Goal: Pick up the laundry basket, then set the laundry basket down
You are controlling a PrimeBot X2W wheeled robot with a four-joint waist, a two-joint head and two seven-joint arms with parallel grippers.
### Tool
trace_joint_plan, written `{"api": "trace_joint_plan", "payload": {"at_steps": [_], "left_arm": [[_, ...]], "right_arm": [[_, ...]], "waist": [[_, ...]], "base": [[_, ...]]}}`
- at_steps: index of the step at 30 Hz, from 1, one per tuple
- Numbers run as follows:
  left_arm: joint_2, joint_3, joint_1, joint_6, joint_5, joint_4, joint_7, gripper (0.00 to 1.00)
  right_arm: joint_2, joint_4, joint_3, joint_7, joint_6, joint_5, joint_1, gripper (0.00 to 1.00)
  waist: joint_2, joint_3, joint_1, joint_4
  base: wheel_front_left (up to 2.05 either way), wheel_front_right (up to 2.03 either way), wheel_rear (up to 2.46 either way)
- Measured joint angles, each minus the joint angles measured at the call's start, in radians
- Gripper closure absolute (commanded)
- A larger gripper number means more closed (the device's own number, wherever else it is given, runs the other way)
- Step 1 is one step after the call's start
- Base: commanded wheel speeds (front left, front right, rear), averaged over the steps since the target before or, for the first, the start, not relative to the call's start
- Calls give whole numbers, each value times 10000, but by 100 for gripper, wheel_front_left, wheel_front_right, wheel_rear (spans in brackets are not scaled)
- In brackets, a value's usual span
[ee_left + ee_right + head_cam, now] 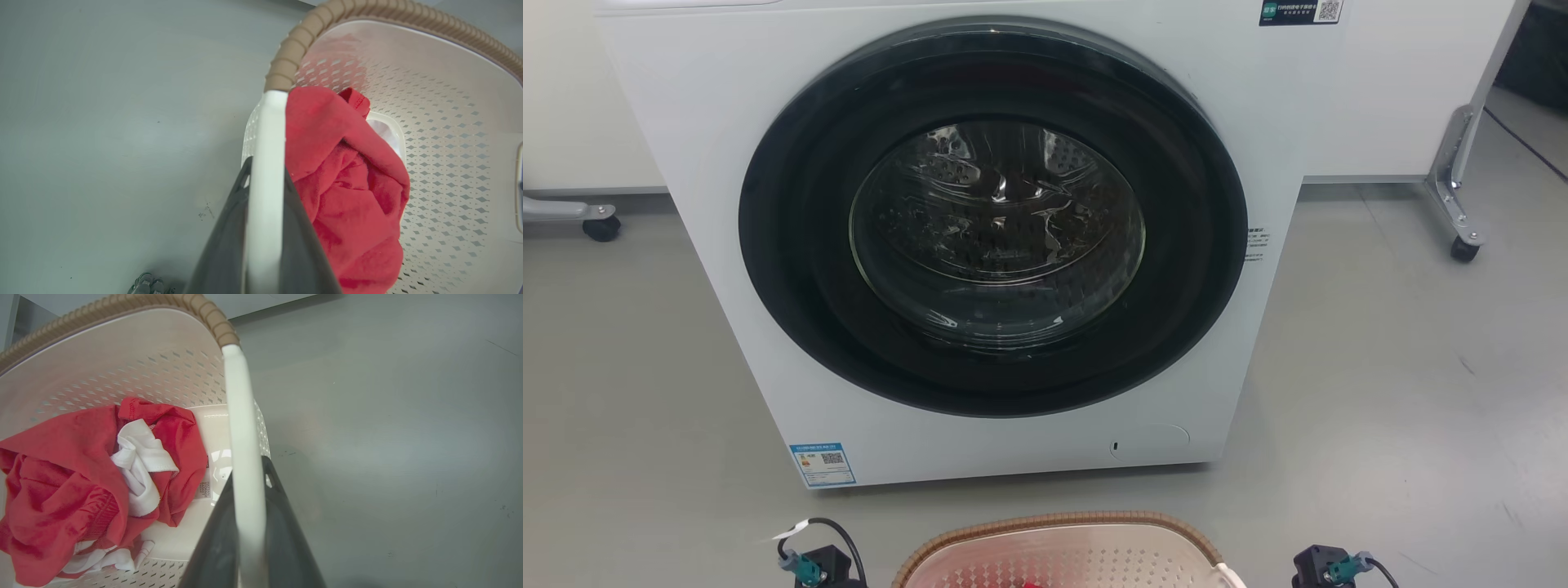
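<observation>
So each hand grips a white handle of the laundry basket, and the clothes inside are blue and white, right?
The clothes are red and white, not blue; the right wrist view shows it. The left hand and right hand do grip white handles of the laundry basket.

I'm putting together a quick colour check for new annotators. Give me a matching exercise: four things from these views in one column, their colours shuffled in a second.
Things:
1. washer door ring
2. rim of the laundry basket
3. bunched garment in the basket
4. floor

Colours:
a. red
b. black
c. brown
d. grey

Pairs: 1-b, 2-c, 3-a, 4-d
</observation>
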Motion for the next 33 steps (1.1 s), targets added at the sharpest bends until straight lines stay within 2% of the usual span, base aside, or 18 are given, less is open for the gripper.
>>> {"api": "trace_joint_plan", "payload": {"at_steps": [33], "left_arm": [[38, -82, 8, 88, -228, 2, 117, 100]], "right_arm": [[-10, -117, 245, 69, -2, 437, 64, 100]], "waist": [[0, 57, -1, -43]], "base": [[0, 0, 0]]}}
